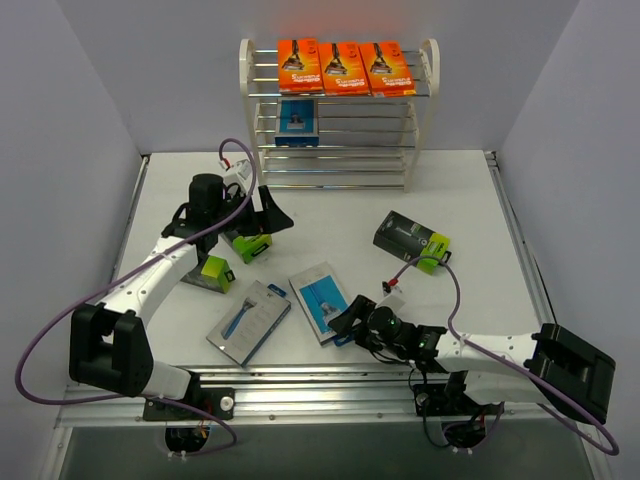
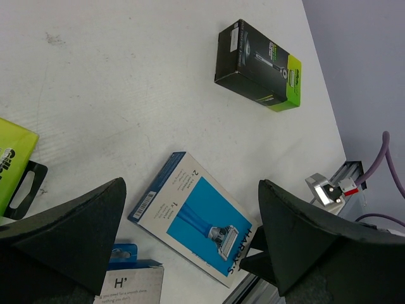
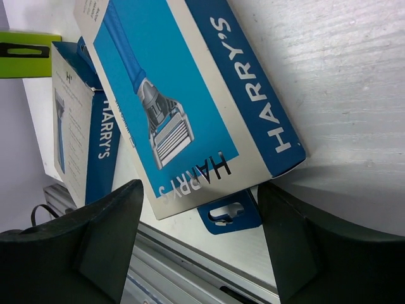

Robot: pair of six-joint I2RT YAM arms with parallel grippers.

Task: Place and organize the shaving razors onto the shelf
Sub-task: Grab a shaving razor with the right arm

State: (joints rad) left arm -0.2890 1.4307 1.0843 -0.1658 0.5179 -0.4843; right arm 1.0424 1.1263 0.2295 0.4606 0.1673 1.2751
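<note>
The white shelf [image 1: 422,120] stands at the back. Three orange razor cards [image 1: 343,67] lie on its top tier and a blue pack [image 1: 297,122] on a middle tier. On the table lie a black-and-lime box [image 1: 410,240] [image 2: 257,66], two lime-ended boxes [image 1: 248,243] [image 1: 208,272], and two blue Harry's packs [image 1: 320,300] [image 1: 249,320]. My right gripper [image 1: 345,322] [image 3: 201,190] is open, its fingers straddling the hang-tab end of the nearer blue pack [image 3: 190,95] without touching it. My left gripper [image 1: 262,222] [image 2: 192,190] hangs open and empty beside a lime-ended box [image 2: 12,161].
The metal rail [image 1: 300,385] runs along the near table edge, just on the near side of the right gripper. The second blue pack [image 3: 82,139] lies close to the left of the first. Purple cables [image 1: 230,160] loop from both arms. Grey walls close in both sides.
</note>
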